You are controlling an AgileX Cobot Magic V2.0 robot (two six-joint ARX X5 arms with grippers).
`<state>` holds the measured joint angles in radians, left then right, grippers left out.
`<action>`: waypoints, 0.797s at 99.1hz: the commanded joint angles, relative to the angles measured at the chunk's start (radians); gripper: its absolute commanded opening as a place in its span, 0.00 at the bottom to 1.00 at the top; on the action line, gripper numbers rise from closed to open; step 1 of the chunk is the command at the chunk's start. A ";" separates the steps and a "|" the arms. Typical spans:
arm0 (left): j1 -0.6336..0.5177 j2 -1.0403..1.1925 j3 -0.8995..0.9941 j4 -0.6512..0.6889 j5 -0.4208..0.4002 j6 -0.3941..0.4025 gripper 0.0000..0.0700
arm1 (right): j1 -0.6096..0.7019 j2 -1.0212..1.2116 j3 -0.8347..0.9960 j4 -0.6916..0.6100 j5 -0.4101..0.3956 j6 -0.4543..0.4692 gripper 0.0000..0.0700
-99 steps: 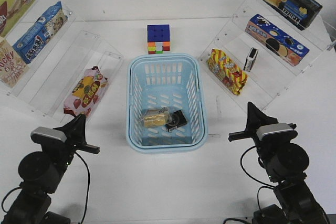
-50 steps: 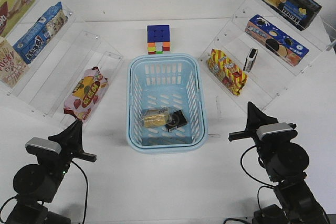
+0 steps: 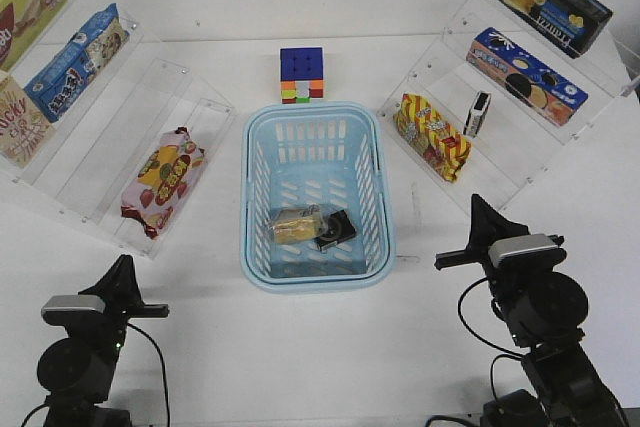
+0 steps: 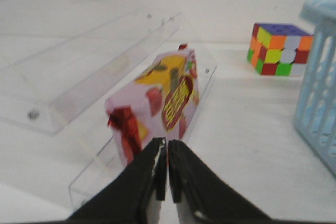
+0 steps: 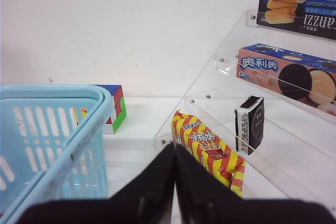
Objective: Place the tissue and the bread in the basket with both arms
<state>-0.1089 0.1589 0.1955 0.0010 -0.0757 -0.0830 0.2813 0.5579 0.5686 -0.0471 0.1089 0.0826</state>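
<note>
The light blue basket [image 3: 310, 111] stands at the table's middle. Inside it, near its front end, lie the bread [image 3: 294, 224] in clear wrap and the black tissue pack [image 3: 336, 230], side by side and touching. My left gripper [image 3: 124, 261] is shut and empty, low at the front left, well clear of the basket. In the left wrist view its jaws [image 4: 168, 145] are closed, with the basket's corner [image 4: 320, 77] off to one side. My right gripper [image 3: 474, 201] is shut and empty to the right of the basket; in the right wrist view [image 5: 175, 150] it is closed beside the basket wall [image 5: 52, 129].
A fruit-printed packet [image 3: 163, 183] lies on the left clear shelf, just ahead of my left gripper [image 4: 163, 98]. A colour cube [image 3: 301, 74] stands behind the basket. The right shelf holds a red-yellow striped snack bag [image 3: 432, 136], a small upright black-and-white pack [image 3: 479, 113] and biscuit boxes.
My left arm has drawn back toward the front left, away from the shelf and basket. The right arm and the basket's contents have not moved.
</note>
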 commanded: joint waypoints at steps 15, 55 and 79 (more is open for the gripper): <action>0.081 -0.135 -0.119 0.053 0.050 -0.026 0.00 | 0.005 0.004 0.011 0.010 0.004 -0.005 0.00; 0.090 -0.156 -0.182 0.050 0.077 0.109 0.00 | 0.005 0.005 0.011 0.018 0.001 -0.005 0.00; 0.090 -0.155 -0.182 0.050 0.076 0.109 0.00 | 0.005 0.004 0.012 0.019 0.001 -0.005 0.00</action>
<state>-0.0200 0.0048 0.0341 0.0387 -0.0002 0.0132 0.2813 0.5579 0.5686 -0.0406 0.1081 0.0826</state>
